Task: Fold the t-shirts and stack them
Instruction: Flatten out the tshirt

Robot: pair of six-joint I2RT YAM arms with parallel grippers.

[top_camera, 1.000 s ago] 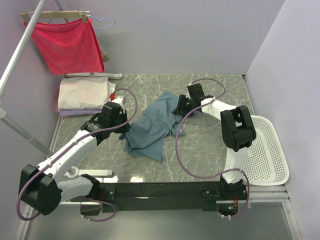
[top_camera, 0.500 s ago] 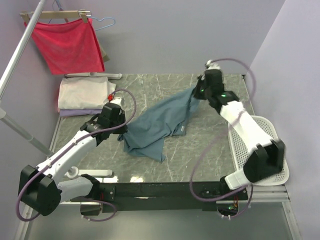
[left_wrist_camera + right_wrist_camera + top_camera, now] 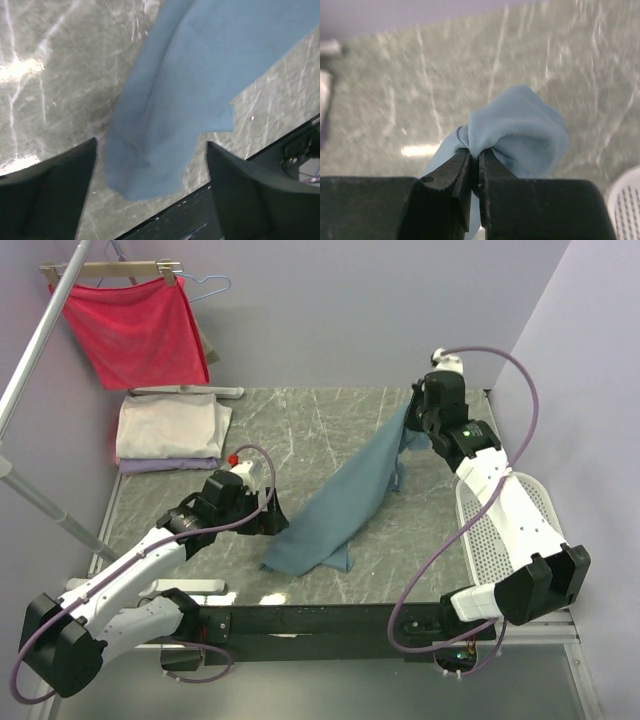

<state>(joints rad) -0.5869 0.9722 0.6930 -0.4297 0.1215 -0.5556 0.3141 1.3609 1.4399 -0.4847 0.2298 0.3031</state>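
Shows a dusty-blue t-shirt (image 3: 345,502) stretched diagonally, far-right end raised, near end crumpled on the table (image 3: 300,425); folded cream t-shirt (image 3: 165,425) atop lavender t-shirt (image 3: 165,465), far left.

Open table (image 3: 300,425) lies between folded t-shirts (image 3: 168,430) and teal t-shirt (image 3: 345,505); a basket (image 3: 545,550) lines the right edge.

The grey marbled table (image 3: 300,430) bears a blue tee (image 3: 330,520) near its middle, with the tee's near end lying on the surface and its far end raised off it. To the far left of the blue tee, a folded lavender tee (image 3: 165,465) lies under a cream tee (image 3: 165,428). To its right, a white basket (image 3: 555,560) sits at the table's edge.
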